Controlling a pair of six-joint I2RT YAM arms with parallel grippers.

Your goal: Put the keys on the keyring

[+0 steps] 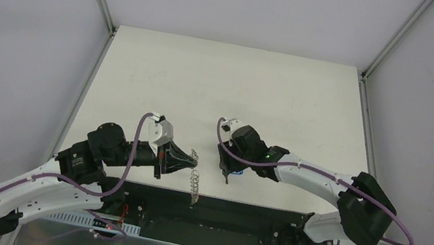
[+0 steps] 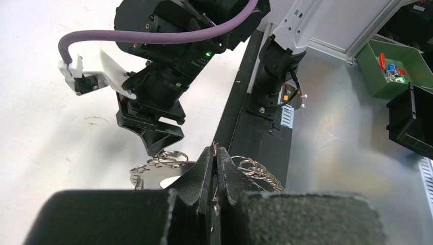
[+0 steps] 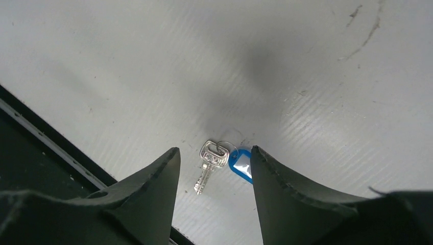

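My left gripper (image 1: 188, 160) is shut on the keyring (image 1: 194, 180), holding it edge-on high above the table's near edge. In the left wrist view the gripper (image 2: 216, 153) pinches the flat grey ring (image 2: 153, 173), with silver wire loops (image 2: 258, 170) fanning out on both sides. My right gripper (image 1: 226, 172) is open and points down over a silver key (image 3: 208, 164) with a bright blue tag (image 3: 241, 163) lying flat on the table. In the right wrist view the gripper (image 3: 214, 151) is just above the key, which shows between its open fingers. The blue tag (image 1: 238, 171) shows faintly from above. The black-tagged key is out of view.
A black mounting strip (image 1: 232, 215) runs along the table's near edge, below both grippers. Off the table, in the left wrist view, a green bin (image 2: 384, 71) holds small parts and a black bin (image 2: 411, 122) stands beside it. The white table (image 1: 233, 92) stretches away behind.
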